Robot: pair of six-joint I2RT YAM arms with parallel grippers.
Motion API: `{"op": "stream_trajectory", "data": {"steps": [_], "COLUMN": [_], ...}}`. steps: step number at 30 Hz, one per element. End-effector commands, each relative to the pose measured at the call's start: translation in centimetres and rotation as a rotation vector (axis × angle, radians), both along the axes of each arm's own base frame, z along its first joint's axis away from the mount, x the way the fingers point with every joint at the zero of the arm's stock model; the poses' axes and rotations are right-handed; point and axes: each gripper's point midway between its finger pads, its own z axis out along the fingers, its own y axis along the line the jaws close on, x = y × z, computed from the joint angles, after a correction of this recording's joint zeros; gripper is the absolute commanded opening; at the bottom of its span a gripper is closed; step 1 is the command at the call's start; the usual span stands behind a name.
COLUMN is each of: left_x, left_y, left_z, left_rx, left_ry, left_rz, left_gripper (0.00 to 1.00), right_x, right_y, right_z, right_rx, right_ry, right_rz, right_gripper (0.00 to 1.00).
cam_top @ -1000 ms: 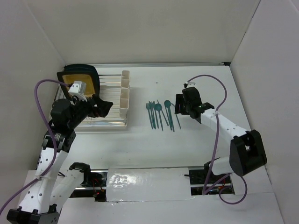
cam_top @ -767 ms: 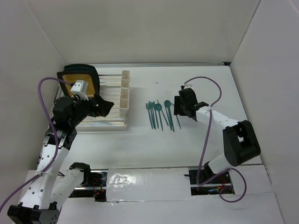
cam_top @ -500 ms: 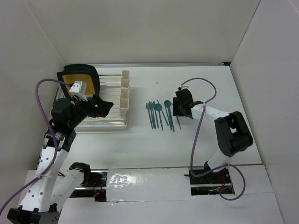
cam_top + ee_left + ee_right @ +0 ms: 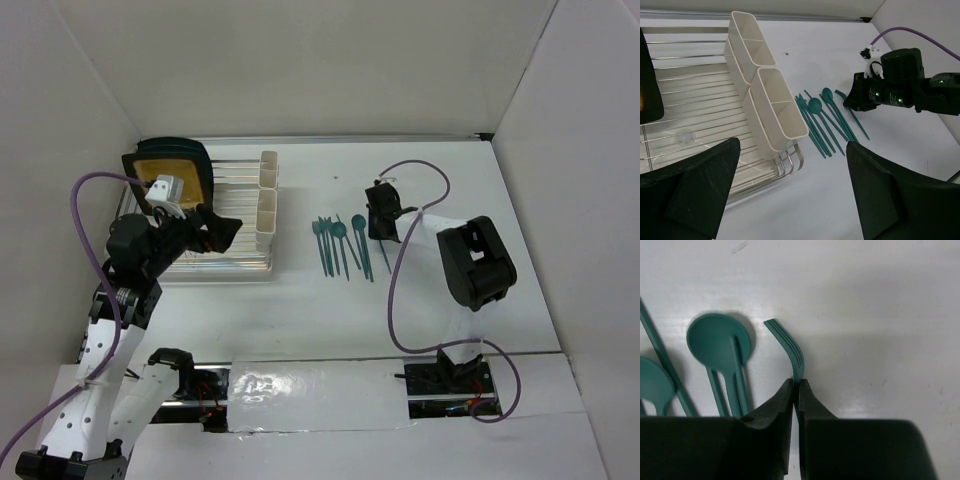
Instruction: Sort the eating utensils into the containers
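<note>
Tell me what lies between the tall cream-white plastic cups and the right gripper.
Top view: loose dark teal plastic spoons and forks on white table; the right gripper pinches the outermost fork.

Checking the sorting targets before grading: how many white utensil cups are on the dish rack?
2. Both stand along the right edge of the rack, beside the utensils: the near cup closer to the arms, the far cup right behind it. None appears hidden.

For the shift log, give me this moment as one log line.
right gripper: shut on fork, rightmost of utensils | left gripper: open, over rack | cups: nothing visible inside
</note>
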Motion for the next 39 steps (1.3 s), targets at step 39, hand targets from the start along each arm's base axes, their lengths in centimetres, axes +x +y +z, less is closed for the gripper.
{"op": "stream_trajectory", "data": {"steps": [39], "left_x": [-2.0], "left_y": [-8.4], "left_z": [5.5], "left_rx": [0.057], "left_ry": [-0.352], "left_rz": [-0.739], "left_gripper": [0.94], "right_x": [-11.2], "right_y": [21.1], "right_z": [42.4], "right_rx": [1.094], "right_ry": [-0.879], "right_rz": [0.718], "right_gripper": [0.00]}}
